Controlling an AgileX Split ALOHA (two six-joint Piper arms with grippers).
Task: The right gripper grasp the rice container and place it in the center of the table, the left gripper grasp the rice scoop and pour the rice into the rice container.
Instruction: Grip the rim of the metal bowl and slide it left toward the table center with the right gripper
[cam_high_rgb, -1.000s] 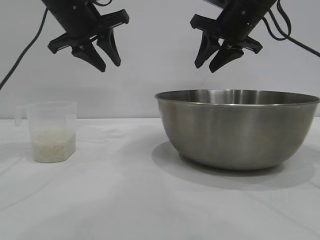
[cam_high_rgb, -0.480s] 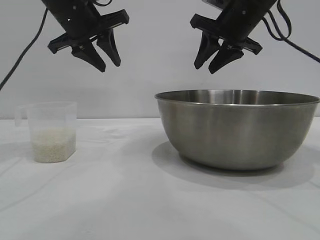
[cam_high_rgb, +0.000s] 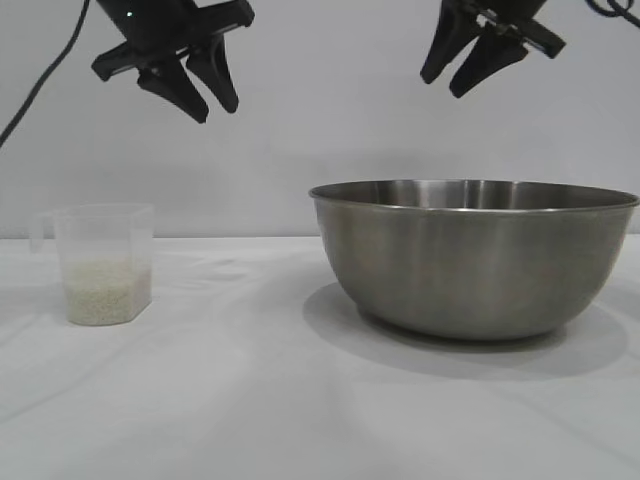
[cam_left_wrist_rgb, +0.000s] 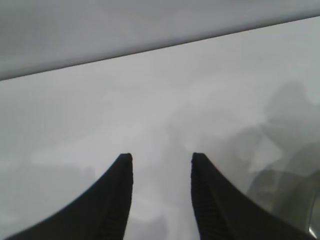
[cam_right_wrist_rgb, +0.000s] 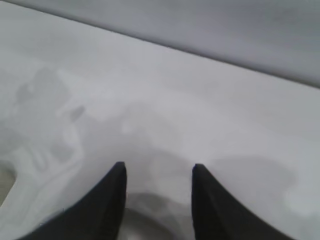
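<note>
The rice container, a large steel bowl, rests on the white table at the right in the exterior view. At the left stands the rice scoop, a clear cup about a third full of rice. High above the scoop and a little to its right hangs my left gripper, open and empty; its wrist view shows its tips over bare table. My right gripper hangs open and empty above the bowl's middle. In the right wrist view, its tips hover over the table with the bowl's rim just below them.
A plain grey wall backs the table. Black cables trail from both arms at the upper corners of the exterior view. Bare white table lies between the scoop and the bowl and in front of both.
My right gripper has risen and shifted to the right above the bowl. My left gripper has lifted slightly. Bowl and scoop have not moved.
</note>
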